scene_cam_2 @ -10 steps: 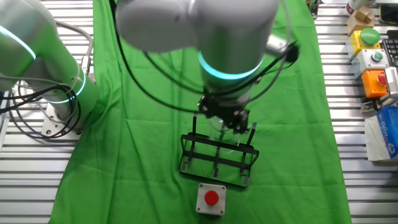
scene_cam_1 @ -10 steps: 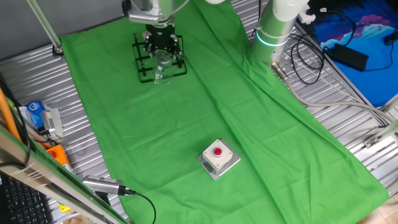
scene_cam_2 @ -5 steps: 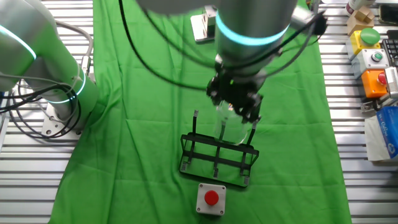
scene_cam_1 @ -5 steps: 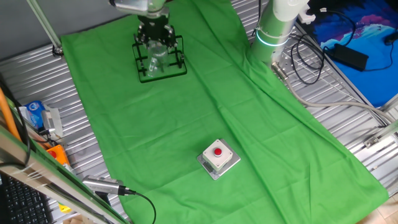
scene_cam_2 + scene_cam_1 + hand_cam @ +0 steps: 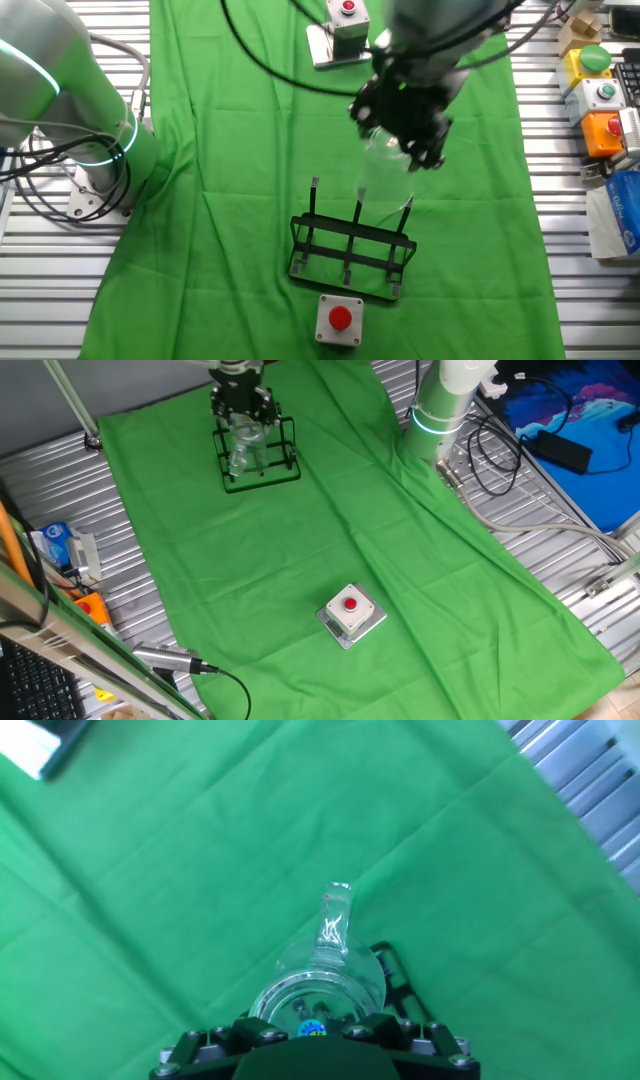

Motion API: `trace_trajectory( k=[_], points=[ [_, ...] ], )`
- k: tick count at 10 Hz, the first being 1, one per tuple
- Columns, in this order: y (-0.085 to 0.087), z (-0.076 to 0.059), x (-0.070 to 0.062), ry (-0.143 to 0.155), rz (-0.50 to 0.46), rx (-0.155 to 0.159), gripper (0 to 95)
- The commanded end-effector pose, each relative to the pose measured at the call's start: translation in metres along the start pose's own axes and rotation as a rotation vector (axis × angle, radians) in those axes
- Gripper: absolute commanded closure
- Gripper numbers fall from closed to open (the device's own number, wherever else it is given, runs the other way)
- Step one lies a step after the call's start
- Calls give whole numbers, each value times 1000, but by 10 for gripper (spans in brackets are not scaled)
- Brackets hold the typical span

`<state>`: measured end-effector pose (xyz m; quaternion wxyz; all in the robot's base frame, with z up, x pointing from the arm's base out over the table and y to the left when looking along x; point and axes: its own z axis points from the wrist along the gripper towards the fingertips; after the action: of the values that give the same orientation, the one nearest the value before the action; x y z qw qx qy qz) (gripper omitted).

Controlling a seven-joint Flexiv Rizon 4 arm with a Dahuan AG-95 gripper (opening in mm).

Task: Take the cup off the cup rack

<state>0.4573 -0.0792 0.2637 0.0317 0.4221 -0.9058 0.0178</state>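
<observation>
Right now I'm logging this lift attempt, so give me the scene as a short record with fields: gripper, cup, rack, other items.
gripper: gripper shut on the glass cup, raised above the rack
cup: glass cup held upside down, clear of the pegs, handle visible in the hand view
rack: black wire cup rack standing on the green cloth, pegs bare
other items: grey box with a red button on the cloth, apart from the rack
task state: cup looks lifted off, not yet set down
</observation>
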Motion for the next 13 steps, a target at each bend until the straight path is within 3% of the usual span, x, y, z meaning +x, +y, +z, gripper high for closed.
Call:
trace_trajectory(
  k=[1,2,3,4,5,6,7,9,12,13],
  points=[
    [-1,-9,-20,-6,41,-5,950],
    [-1,-10,-34,-21,70,-3,950],
    [-1,-9,-39,-35,87,-5,950],
    [-2,-2,-51,-88,146,-44,950],
    [-2,4,-58,-114,175,-60,950],
    [0,11,-69,-162,233,-94,950],
    [3,16,-76,-184,257,-107,950],
    [12,28,-94,-194,278,-95,950],
    [17,51,-112,-158,256,-64,950],
    [17,57,-114,-134,238,-39,950]
  ],
)
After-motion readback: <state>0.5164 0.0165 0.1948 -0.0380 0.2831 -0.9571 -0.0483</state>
